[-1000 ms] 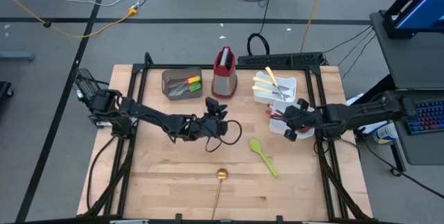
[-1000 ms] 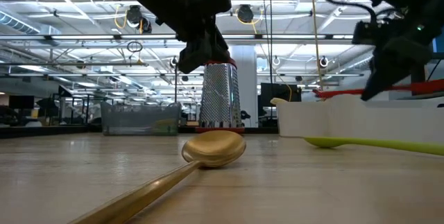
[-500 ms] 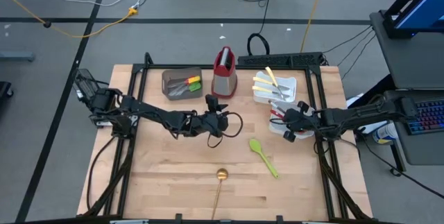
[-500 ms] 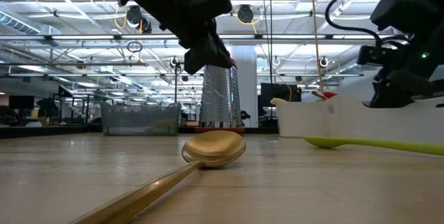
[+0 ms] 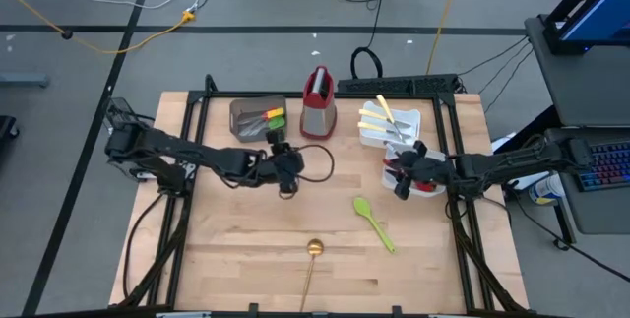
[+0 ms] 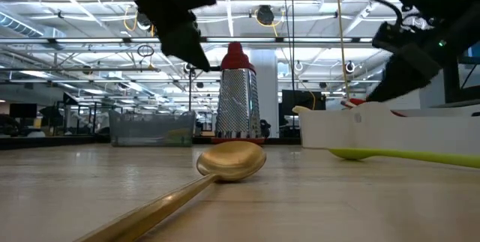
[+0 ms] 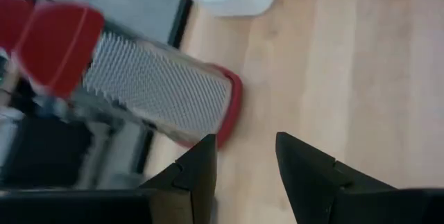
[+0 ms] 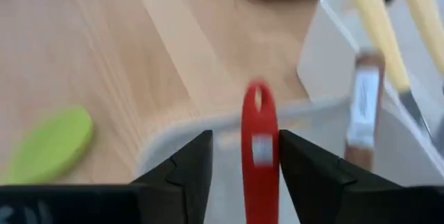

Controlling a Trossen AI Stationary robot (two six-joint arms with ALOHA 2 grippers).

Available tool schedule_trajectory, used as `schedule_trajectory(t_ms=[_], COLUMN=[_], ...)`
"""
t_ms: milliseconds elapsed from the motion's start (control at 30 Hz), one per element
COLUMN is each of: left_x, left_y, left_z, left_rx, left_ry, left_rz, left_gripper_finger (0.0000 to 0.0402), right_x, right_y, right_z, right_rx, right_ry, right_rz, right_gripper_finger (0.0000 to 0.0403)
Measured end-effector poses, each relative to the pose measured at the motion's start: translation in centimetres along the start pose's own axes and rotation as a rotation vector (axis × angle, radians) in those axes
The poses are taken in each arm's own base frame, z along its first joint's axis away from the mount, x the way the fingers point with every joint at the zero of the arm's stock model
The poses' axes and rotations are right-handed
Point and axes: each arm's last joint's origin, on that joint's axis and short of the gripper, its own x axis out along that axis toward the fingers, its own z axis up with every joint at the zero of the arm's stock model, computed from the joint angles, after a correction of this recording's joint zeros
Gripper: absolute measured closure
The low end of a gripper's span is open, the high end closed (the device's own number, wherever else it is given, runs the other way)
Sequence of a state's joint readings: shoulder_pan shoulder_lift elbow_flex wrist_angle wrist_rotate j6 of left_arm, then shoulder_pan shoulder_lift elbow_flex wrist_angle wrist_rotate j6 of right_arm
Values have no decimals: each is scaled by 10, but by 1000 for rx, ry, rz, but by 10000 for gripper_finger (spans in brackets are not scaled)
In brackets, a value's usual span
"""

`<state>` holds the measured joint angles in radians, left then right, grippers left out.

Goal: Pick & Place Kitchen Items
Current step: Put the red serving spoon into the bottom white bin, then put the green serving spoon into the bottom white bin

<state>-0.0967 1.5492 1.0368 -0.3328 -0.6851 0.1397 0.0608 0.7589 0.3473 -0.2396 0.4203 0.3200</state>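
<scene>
My right gripper (image 5: 402, 179) hangs open over the near white tray (image 6: 360, 131) at the table's right. A red utensil's handle (image 8: 260, 148) lies in that tray, between the fingers. My left gripper (image 5: 285, 167) hovers open and empty above mid-table, near the upright red-and-steel grater (image 7: 149, 85). A green spoon (image 5: 373, 222) and a gold spoon (image 5: 312, 256) lie flat on the wood. Yellow-handled knives (image 5: 379, 117) rest in the far white tray. More utensils sit in the brown bin (image 5: 254, 119). My right gripper stands astride the red utensil's handle end (image 8: 260, 130), which lies along the fingers and rests in the tray. A gap shows on one side; whether the other finger (image 8: 305, 172) touches the handle, I cannot tell.
The grater (image 5: 317, 104) stands at the far middle, between the bin and the trays. Bare wood stretches across the table's near half, around the two spoons. A black frame edges the table's sides.
My right gripper has sunk a little toward the near tray and has opened, letting the red utensil go into the tray. My left gripper has drawn back toward the table's left and rolled.
</scene>
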Motion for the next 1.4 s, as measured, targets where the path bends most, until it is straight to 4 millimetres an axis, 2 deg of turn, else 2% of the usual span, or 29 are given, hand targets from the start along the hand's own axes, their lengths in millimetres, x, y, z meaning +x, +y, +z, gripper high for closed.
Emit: schedule_trajectory(t_ms=[200,400,567,700,800,1000,1233,1400], left_x=[-35,-81,-118,-134,-136,-127,-110,-100], left_y=[28,61,83,90,88,75,58,49], left_z=[-10,-22,-37,-58,-76,-105,-122,-127], left_rx=[-119,-202,-288,-338,-373,-419,-416,-389], left_ry=[33,-18,-152,-230,-265,-335,-345,-296], left_rz=[-127,-139,-148,-160,-167,-177,-179,-181], left_gripper_finger=[247,247,247,247,247,247,247,247], right_x=[-5,-15,-20,-21,-23,-21,-4,13], right_y=[5,11,14,15,17,26,48,60], right_z=[23,49,58,63,69,86,118,130], right_rx=[4,31,30,42,19,-34,-94,-110], right_ry=[-227,-492,-587,-638,-707,-779,-719,-678], right_rz=[65,167,263,271,293,368,444,446], right_gripper_finger=[234,237,238,238,238,238,238,238])
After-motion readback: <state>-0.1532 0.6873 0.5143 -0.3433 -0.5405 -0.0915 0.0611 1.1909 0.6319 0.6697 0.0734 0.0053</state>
